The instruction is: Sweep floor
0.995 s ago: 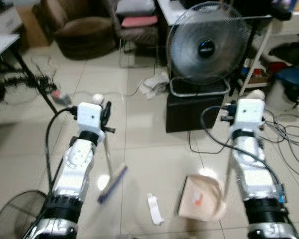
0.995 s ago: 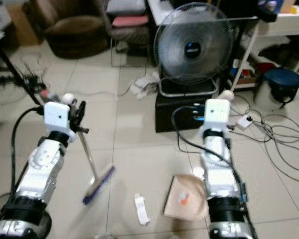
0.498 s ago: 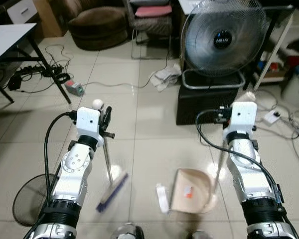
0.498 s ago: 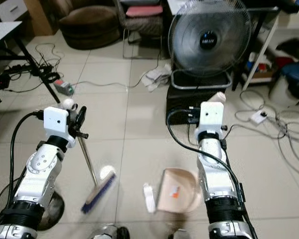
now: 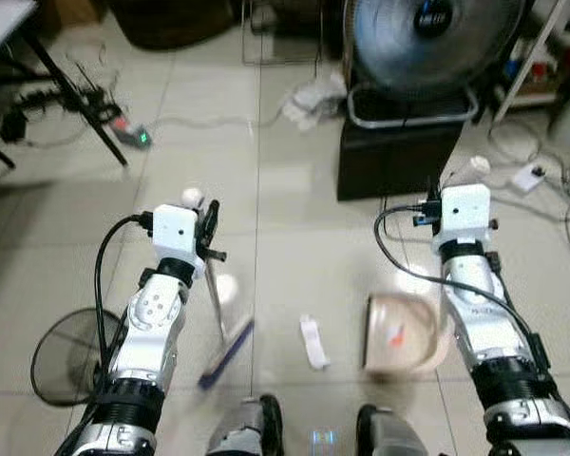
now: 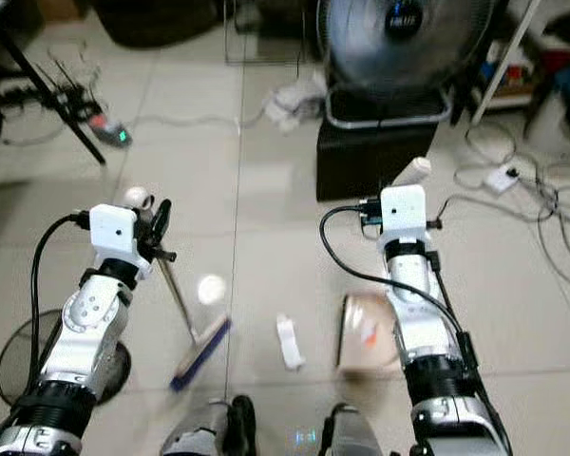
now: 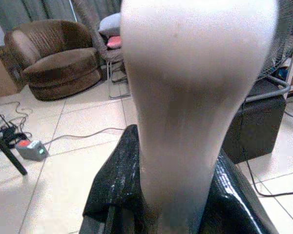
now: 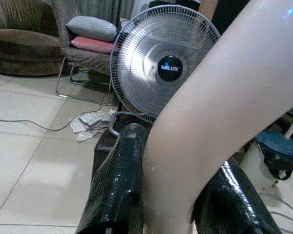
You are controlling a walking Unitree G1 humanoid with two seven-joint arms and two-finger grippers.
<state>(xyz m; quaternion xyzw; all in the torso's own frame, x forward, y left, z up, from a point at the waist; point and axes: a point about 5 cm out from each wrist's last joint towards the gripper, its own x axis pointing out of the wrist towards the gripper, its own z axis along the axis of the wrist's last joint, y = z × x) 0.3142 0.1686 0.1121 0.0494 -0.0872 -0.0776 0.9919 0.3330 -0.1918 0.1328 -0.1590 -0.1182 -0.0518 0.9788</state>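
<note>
Left end effector [image 5: 207, 228] clamping broom [image 5: 226, 352] (blue bristles), beige dustpan [image 5: 402, 332]

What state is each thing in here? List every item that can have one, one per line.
left gripper: shut on broom handle
right gripper: shut on dustpan handle
broom: tilted, bristles on floor
dustpan: on floor, holding an orange scrap
white scrap: lying between broom and dustpan
fan: upright
</note>
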